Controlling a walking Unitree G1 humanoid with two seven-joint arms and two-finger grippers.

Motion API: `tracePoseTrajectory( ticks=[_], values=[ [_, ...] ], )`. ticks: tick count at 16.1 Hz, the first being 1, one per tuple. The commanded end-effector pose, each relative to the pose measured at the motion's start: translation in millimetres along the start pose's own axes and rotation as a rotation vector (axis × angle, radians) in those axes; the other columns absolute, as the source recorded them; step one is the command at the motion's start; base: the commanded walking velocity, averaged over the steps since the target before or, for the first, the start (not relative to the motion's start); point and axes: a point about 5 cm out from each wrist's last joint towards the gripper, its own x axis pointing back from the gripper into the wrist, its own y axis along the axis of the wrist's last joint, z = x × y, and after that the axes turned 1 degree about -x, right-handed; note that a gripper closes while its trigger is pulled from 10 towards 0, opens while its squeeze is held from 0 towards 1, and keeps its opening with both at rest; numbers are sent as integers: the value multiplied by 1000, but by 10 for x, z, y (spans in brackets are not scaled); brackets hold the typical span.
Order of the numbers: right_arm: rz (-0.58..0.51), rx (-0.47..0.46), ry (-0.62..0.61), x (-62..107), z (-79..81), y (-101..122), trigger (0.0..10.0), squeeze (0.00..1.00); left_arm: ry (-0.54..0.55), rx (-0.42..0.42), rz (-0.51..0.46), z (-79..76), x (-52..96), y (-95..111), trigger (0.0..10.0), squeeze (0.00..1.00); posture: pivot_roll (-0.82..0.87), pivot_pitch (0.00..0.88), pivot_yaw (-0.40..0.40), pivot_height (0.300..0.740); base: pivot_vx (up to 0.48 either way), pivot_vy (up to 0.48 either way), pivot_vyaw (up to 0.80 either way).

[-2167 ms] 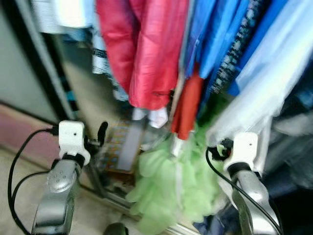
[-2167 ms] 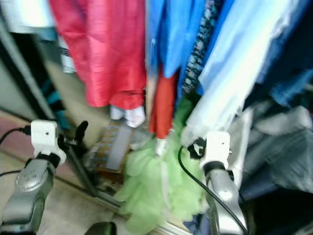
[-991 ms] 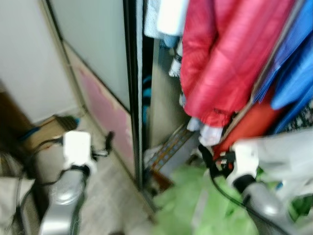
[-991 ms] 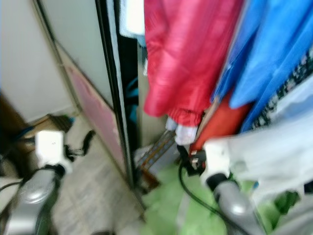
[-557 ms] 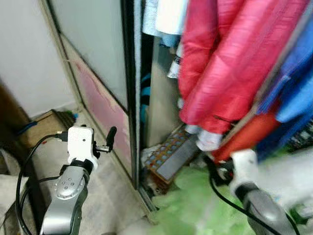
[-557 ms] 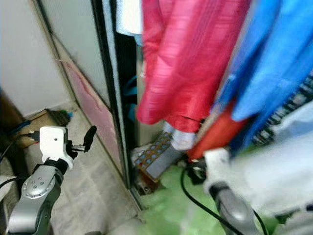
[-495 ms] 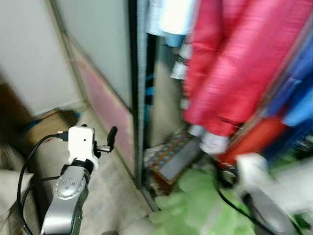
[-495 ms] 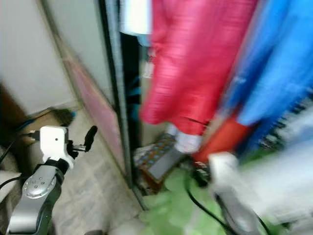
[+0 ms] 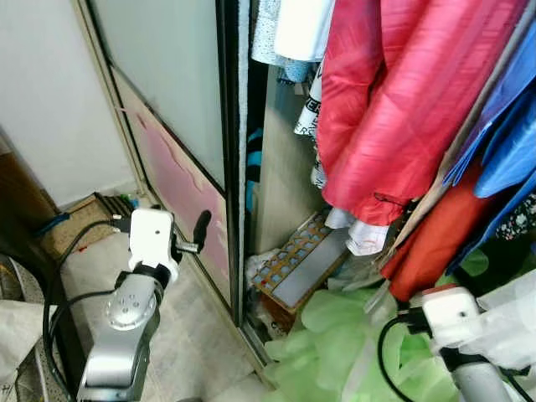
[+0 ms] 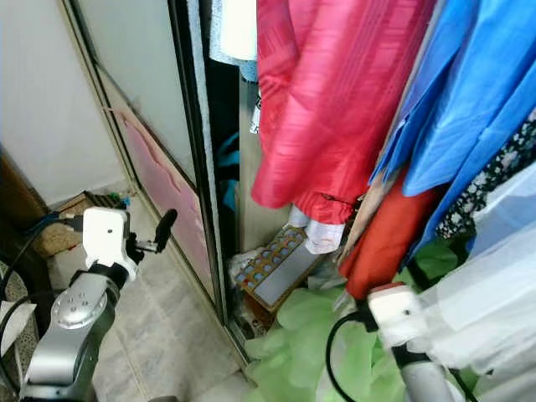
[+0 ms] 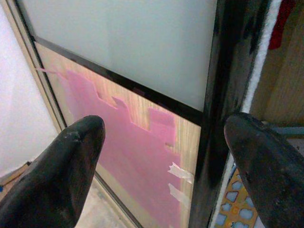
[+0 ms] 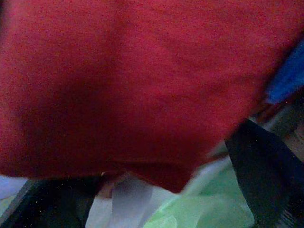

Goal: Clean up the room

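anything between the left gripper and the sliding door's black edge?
Nothing. In the left wrist view the left gripper frames the sliding door with open air between its open fingers; the head views agree.

Silver arms, white wrist blocks, black cables, left claw (image 9: 201, 228) black

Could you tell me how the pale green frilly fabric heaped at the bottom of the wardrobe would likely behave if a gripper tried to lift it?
The pale green frilly fabric would probably be floppy: it lies in loose folds and would sag from one pinch. It looks thin, so likely light. It spreads beneath the red padded jacket and round the right arm, so it may drag or snag.
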Motion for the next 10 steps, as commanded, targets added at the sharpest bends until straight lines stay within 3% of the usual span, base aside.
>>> tracePoseTrajectory(
  ticks=[1, 7, 8, 9, 10],
  values=[
    [-72, 31, 62, -63, 50, 36, 10000, 0, -1, -8, 4, 14, -14, -23, 10000, 0, -85, 0, -46, 740, 0, 0, 0],
    [-200, 69, 257, -346, 318, 94, 10000, 0, -1, -8, -4, -30, -26, -32, 10000, 0, -72, 0, -56, 740, 0, 0, 0],
    [-64, -123, 242, -282, 280, 7, 10000, 0, -7, -4, 0, -36, -26, -41, 10000, 0, -73, 0, -57, 740, 0, 0, 0],
    [-26, -164, 236, -266, 280, -37, 10000, 0, -10, -3, 1, -40, -26, -43, 10000, 0, -73, 0, -57, 740, 0, 0, 0],
    [106, -321, 100, -170, 193, -220, 10000, 0, -27, 1, 4, -62, -26, -48, 10000, 0, -77, 0, -54, 740, 0, 0, 0]
  ],
)
